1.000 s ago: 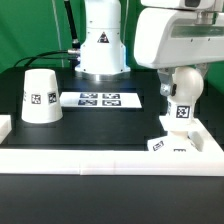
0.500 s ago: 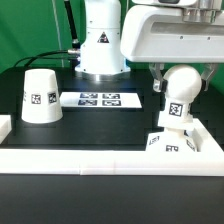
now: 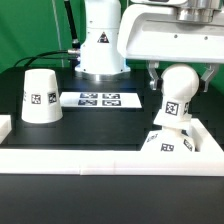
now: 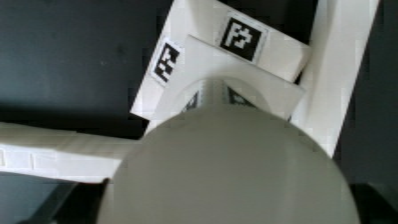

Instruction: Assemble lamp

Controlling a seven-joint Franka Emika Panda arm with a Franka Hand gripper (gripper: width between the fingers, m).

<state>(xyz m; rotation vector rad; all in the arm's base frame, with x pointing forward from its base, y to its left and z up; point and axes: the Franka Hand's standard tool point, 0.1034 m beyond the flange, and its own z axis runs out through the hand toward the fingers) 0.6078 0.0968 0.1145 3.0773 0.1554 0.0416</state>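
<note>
Exterior view, bulb [image 3: 178,97] tagged, tilted over base [image 3: 172,143]

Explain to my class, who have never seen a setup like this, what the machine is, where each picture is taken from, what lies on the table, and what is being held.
The big glossy white machine is a robot arm. Its gripper carries the round lamp bulb; the fingers show on either side of the bulb's top, closed on it. The bulb is over the blocky lamp base, at the exterior view's right. The cup-like shade stands apart at the left. The flat strip with printed squares is the marker board, only a camera aid. One picture comes from a camera off the arm; the other from the wrist, looking down past the bulb at the base.
</note>
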